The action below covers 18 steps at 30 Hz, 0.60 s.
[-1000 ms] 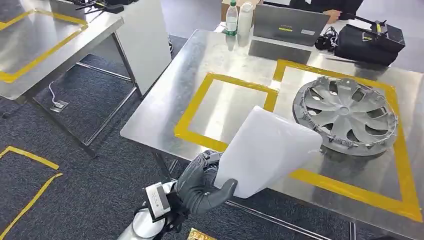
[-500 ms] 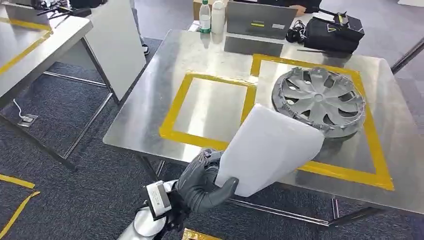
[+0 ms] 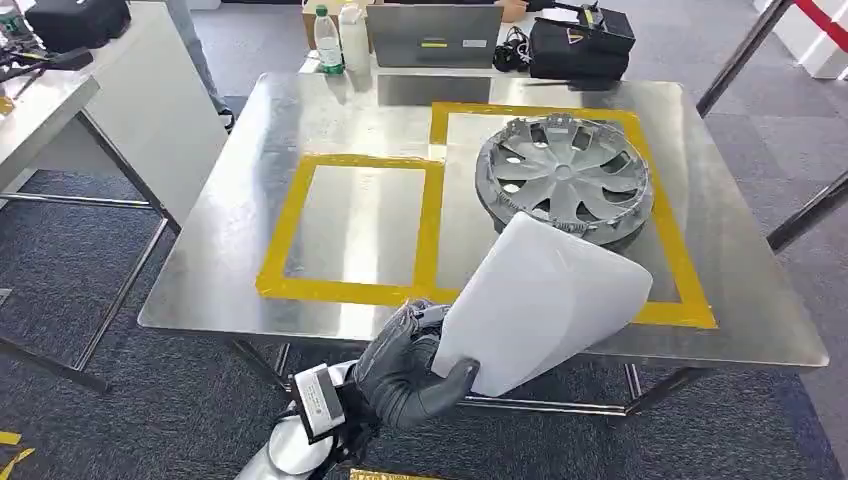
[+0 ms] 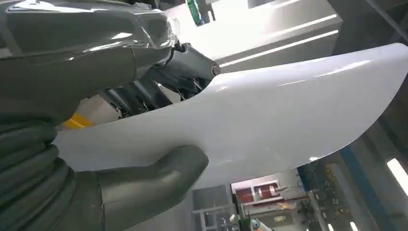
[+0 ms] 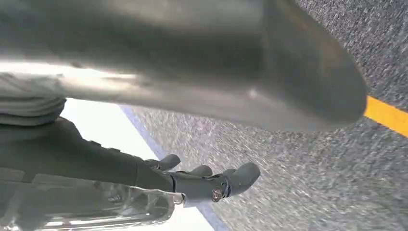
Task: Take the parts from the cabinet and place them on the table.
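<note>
We see our left hand point(image 3: 405, 372) grasping a white panel point(image 3: 540, 300) by its lower edge, above the steel table's point(image 3: 240, 240) near edge, hubcap point(image 3: 565, 178) at twelve o'clock of it, right hand point(image 5: 192, 180) hanging over carpet, fingers loosely extended, holding nothing
</note>
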Each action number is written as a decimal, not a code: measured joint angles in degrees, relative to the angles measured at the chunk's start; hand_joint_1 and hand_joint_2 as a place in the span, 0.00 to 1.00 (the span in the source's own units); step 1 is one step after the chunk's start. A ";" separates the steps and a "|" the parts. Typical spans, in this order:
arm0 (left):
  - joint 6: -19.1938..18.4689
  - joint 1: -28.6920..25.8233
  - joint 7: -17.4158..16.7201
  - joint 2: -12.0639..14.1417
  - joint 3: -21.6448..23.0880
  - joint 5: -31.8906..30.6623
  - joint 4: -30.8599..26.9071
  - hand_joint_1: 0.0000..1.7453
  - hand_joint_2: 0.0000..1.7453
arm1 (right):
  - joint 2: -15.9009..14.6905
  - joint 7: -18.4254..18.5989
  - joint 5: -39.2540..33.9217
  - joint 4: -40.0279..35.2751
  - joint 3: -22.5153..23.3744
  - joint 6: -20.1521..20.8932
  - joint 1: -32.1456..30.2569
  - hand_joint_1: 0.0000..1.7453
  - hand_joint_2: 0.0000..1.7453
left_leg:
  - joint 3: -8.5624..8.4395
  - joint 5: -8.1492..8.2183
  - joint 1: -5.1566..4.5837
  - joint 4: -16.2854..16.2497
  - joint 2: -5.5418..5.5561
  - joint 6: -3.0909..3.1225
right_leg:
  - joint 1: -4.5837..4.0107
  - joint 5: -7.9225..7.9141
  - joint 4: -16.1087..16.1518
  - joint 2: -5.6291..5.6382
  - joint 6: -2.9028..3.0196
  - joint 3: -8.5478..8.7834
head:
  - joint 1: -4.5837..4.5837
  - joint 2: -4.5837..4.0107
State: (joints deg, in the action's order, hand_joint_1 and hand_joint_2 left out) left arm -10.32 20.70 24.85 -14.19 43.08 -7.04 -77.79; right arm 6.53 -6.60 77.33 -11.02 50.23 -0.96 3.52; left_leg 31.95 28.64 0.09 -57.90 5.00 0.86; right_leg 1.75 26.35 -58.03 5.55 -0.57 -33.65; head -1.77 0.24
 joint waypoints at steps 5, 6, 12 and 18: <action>0.11 -0.04 -0.22 -0.29 0.00 -0.18 -0.31 1.00 1.00 | 0.22 -0.04 0.13 -0.02 0.02 0.00 -0.15 0.00 0.00 | -1.08 -0.15 0.25 1.84 -1.83 0.70 | 0.40 -0.65 0.32 2.74 -2.05 -1.10 | -0.13 0.00; 0.11 -0.03 -0.31 -0.37 0.02 -0.17 -0.35 1.00 1.00 | 0.38 -0.11 0.15 -0.02 0.02 0.00 -0.20 0.00 0.00 | -1.40 -0.33 0.26 2.18 -2.58 0.98 | -0.04 0.16 -0.89 -0.51 -2.03 -1.68 | 0.20 0.00; 0.11 -0.51 -0.98 0.00 0.02 -0.77 -0.50 1.00 1.00 | 0.22 -0.13 0.31 -0.02 0.02 -0.13 -0.09 0.00 0.00 | -1.48 0.02 0.11 2.12 -7.04 1.18 | 0.03 5.62 -15.55 -5.16 -3.03 -8.61 | 0.53 0.00; 0.11 -0.47 -1.31 0.02 0.02 -1.25 -0.50 1.00 1.00 | 0.38 -0.35 0.50 -0.02 0.02 -0.55 -0.06 0.00 0.00 | -1.30 1.10 -0.39 0.99 -7.43 0.22 | 0.13 0.20 0.23 -6.07 -2.01 0.23 | 0.46 0.00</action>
State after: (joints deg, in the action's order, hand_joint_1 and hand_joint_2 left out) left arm -10.21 20.24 23.54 -14.16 43.10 -8.28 -78.29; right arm 6.91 -6.95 77.83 -11.04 50.25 -1.51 3.46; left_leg 30.65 29.74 -0.30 -56.90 -2.43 1.09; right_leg 1.88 26.55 -57.80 -0.52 -2.58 -33.41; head -1.31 0.24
